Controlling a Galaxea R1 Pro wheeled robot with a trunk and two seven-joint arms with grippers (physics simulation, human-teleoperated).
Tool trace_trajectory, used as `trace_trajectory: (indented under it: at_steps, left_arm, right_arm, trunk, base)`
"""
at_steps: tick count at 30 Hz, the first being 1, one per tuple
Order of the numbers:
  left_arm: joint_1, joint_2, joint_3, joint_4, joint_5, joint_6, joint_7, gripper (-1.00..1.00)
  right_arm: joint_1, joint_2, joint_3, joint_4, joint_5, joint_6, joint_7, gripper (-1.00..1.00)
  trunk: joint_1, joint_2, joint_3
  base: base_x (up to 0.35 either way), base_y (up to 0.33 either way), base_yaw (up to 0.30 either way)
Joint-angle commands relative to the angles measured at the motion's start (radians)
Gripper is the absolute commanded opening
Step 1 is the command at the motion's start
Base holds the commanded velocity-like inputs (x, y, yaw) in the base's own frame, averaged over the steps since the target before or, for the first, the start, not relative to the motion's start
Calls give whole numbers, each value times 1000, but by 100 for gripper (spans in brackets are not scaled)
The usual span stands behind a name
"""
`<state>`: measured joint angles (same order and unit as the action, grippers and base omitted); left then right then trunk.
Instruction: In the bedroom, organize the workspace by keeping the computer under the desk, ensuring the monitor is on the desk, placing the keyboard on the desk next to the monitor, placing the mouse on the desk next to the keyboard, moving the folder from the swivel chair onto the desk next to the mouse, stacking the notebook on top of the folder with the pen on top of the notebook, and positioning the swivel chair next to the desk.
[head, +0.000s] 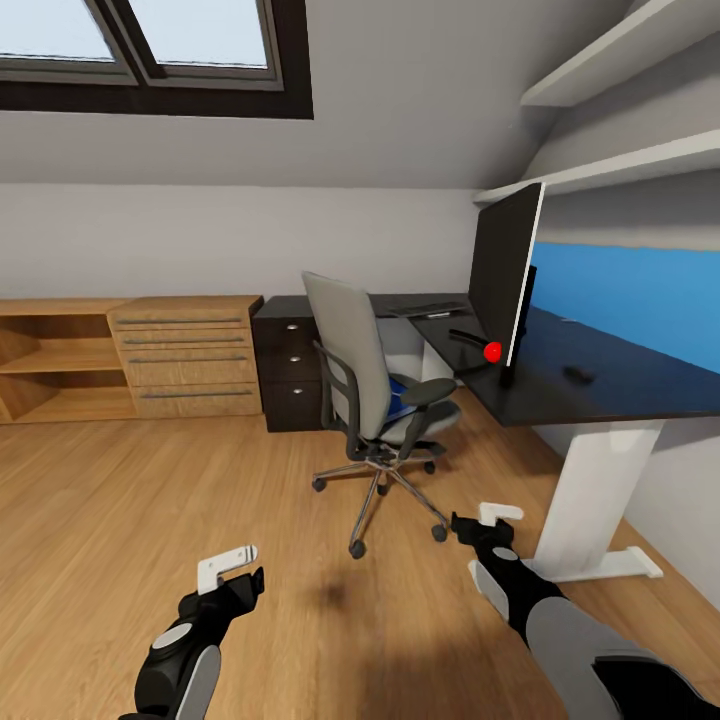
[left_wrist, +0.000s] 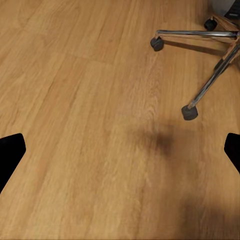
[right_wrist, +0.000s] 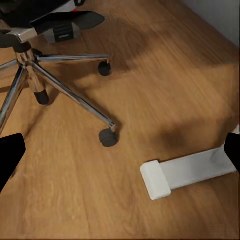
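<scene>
1. The left gripper hangs low over the floor, jaws wide and holding nothing.
2. The swivel chair stands just beside the table, with the blue folder on its seat.
3. The right gripper is likewise empty, jaws wide.
4. The step in hand looks like the approach; next, one arm must reach the seat for the folder.
5. The monitor already stands on the table.

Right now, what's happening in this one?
Nothing is being handled yet. The robot faces the swivel chair, which stands by the desk with something blue, probably the folder, on its seat. The monitor is already on the desk. The left gripper and right gripper are open and empty, low over the wooden floor.
</scene>
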<state>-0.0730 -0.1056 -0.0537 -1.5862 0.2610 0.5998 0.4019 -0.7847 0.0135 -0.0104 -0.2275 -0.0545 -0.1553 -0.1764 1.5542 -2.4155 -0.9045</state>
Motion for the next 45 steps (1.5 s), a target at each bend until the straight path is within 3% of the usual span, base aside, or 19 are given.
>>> trace_trajectory:
  at_steps: [1,11,17,19,28,35,45]
  left_arm:
    - [-1,0,-1,0,10,3,8,100]
    - [-1,3,-2,9,10,3,5,100]
    - [-1,-1,32,40,32,-5,6,100]
    - [-1,-2,21,37,21,-5,5,100]
    - [-1,16,-14,47,0,-5,8,100]
    - [-1,18,-15,48,0,-5,6,100]
    - [-1,18,-15,49,0,-4,5,100]
  right_arm:
    - [-4,-1,-1,10,-6,-19,-1,100]
    - [-17,-8,-2,42,-10,-73,1,100]
    - [-17,-40,-35,8,-43,-55,34,100]
    - [-17,-28,-23,9,-52,-66,23,100]
    - [-16,22,28,18,-1,-116,-16,100]
    - [-16,23,29,19,38,-154,-17,100]
    - [-16,23,29,19,38,-155,-17,100]
  trunk:
    - [0,0,-1]
    - [0,0,-1]
    - [0,0,-1]
    - [0,0,-1]
    - [0,0,-1]
    - [0,0,-1]
    - [0,0,-1]
  base:
    - [0,0,0]
    - [208,0,0]
    - [0,0,0]
    - [0,0,0]
    - [0,0,0]
    - [112,0,0]
    - [133,0,0]
